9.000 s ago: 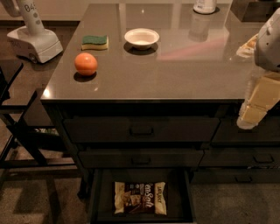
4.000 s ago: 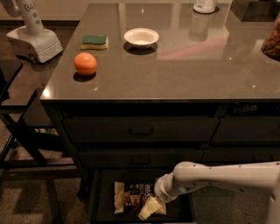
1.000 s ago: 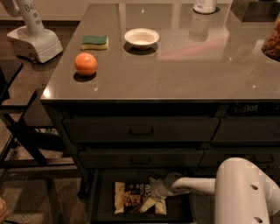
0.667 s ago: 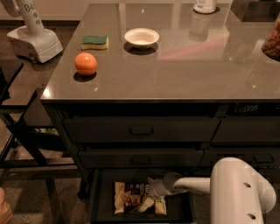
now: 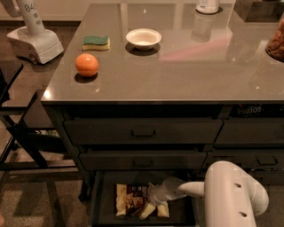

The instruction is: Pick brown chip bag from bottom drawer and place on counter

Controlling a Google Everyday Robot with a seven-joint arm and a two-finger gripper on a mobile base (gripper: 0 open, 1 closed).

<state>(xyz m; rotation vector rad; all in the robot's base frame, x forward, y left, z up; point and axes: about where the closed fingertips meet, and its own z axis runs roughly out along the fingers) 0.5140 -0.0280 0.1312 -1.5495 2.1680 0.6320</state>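
Observation:
The brown chip bag (image 5: 129,199) lies flat in the open bottom drawer (image 5: 104,208) at the bottom of the camera view, its cream ends showing. My gripper (image 5: 153,208) reaches down into the drawer from the right and its cream fingers (image 5: 147,210) rest on the bag's right end. My white arm (image 5: 230,195) fills the lower right corner. The grey-brown counter (image 5: 186,66) spreads above the dark drawers.
On the counter stand an orange (image 5: 86,64), a green-and-yellow sponge (image 5: 96,42), a white bowl (image 5: 143,38), a white container (image 5: 207,5) at the back and a jar of nuts (image 5: 277,42) at the right edge. Two shut handled drawers (image 5: 143,132) sit above. A white device (image 5: 31,37) stands left.
Over the last second my gripper has stayed on the bag's right end in the drawer. The bag has not visibly moved. Earlier the arm was up beside the counter.

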